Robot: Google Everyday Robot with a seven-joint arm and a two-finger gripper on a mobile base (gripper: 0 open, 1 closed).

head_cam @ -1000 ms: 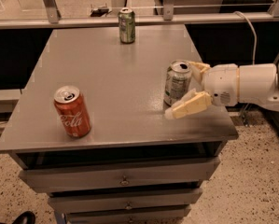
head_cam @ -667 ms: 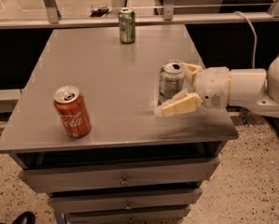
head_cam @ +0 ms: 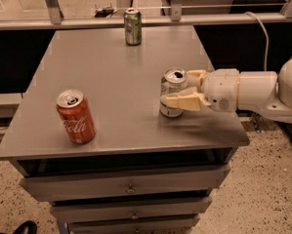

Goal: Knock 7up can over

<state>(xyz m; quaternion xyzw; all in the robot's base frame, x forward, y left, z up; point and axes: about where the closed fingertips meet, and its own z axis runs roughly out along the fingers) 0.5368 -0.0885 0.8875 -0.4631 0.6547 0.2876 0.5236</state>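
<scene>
The 7up can (head_cam: 173,83), silver-white with green markings, stands upright on the grey table (head_cam: 111,82) towards its right side. My gripper (head_cam: 178,87) reaches in from the right at can height. Its cream fingers are spread on either side of the can: the near finger (head_cam: 182,102) lies across the can's front and the far finger (head_cam: 196,75) sits behind its right side. The can's right side is hidden by the gripper.
A red Coca-Cola can (head_cam: 76,116) stands at the front left of the table. An all-green can (head_cam: 133,27) stands at the far edge. The table's right edge lies under my arm. Drawers sit below the front edge (head_cam: 130,189).
My gripper has moved left across the table, and the 7up can has shifted left with it, still upright. The other two cans have not moved.
</scene>
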